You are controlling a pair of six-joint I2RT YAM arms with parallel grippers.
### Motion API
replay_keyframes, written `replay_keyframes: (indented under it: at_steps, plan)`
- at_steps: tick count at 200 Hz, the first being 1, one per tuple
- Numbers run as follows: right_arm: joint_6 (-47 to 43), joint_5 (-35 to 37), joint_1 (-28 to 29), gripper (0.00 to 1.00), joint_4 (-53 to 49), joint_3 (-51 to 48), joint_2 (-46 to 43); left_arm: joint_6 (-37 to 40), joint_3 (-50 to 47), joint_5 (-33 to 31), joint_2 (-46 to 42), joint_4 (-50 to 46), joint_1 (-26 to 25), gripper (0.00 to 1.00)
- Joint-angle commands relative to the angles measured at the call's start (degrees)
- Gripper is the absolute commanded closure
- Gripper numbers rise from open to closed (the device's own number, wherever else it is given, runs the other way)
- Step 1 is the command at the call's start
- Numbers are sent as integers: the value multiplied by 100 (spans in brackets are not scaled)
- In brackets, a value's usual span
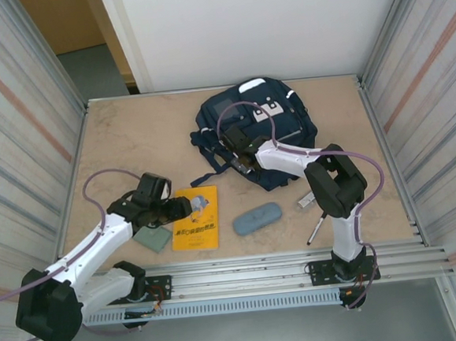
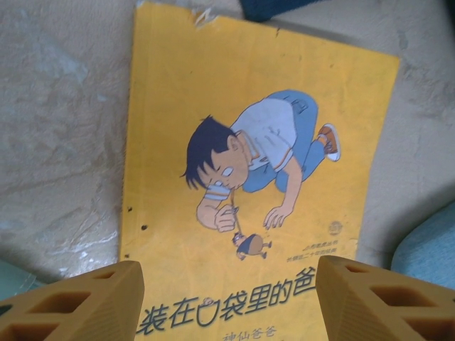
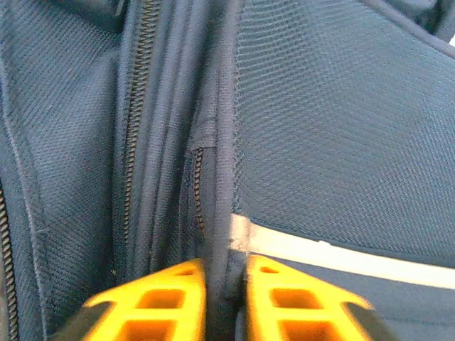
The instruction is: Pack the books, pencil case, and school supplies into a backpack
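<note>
The navy backpack (image 1: 260, 120) lies at the back middle of the table. My right gripper (image 1: 240, 158) is at its near left edge, and in the right wrist view this gripper (image 3: 226, 285) is shut on a fold of the backpack's (image 3: 341, 128) fabric beside a zipper (image 3: 138, 106) and the light stripe (image 3: 341, 253). The yellow book (image 1: 195, 219) lies flat near the front. My left gripper (image 1: 185, 208) hovers open above the book (image 2: 256, 142), holding nothing. The blue-grey pencil case (image 1: 257, 218) lies to the right of the book.
A grey-green pad (image 1: 151, 238) lies left of the book, under the left arm. A silvery bar (image 1: 305, 201) and a white marker (image 1: 316, 231) with dark ends lie by the right arm's base. Ribbed metal walls close in both sides, and a rail runs along the front edge.
</note>
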Motion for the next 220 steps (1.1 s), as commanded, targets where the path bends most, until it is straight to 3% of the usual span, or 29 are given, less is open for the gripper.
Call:
replay_keyframes:
  at_steps: [1,55,102,161,190,220]
  plan:
    - [110,-65,1,100,75,366,-162,-76,-77,124,-60,153,11,34]
    - [17,670,456,100,-480,1736,-361,86,154,478,74,243,15,34]
    - [563,-49,530,100,-1292,2842,-230,-73,713,1259,193,949,35,34]
    - [988,-520,449,100,-1547,3193,-26,-433,1793,2252,1589,2175,62,36]
    - [1470,-1083,261,100,-1591,3058,-166,-849,1827,2077,1727,2668,60,36]
    - [1984,-1915,25,100,-1509,2711,-330,-759,2061,1331,1928,2402,-39,35]
